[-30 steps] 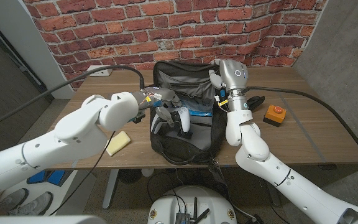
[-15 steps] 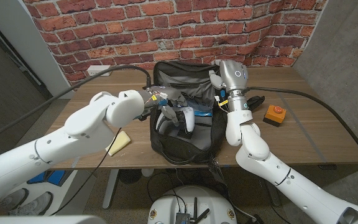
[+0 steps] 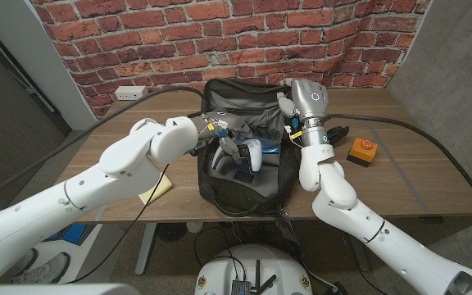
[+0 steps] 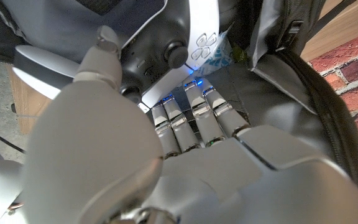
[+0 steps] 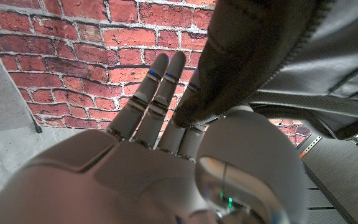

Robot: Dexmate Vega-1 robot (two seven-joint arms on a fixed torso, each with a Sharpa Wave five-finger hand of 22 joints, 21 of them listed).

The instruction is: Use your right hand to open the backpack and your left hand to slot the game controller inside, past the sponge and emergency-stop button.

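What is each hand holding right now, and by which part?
The left hand grips the game controller around its body, over the open backpack. The right hand holds the backpack's upper edge by the opening.

The left arm reaches in across the tabletop (image 3: 416,176), its left hand (image 3: 229,141) gripping the game controller (image 3: 254,153), while the upright right hand (image 3: 286,105) pinches the backpack (image 3: 244,192) edge.
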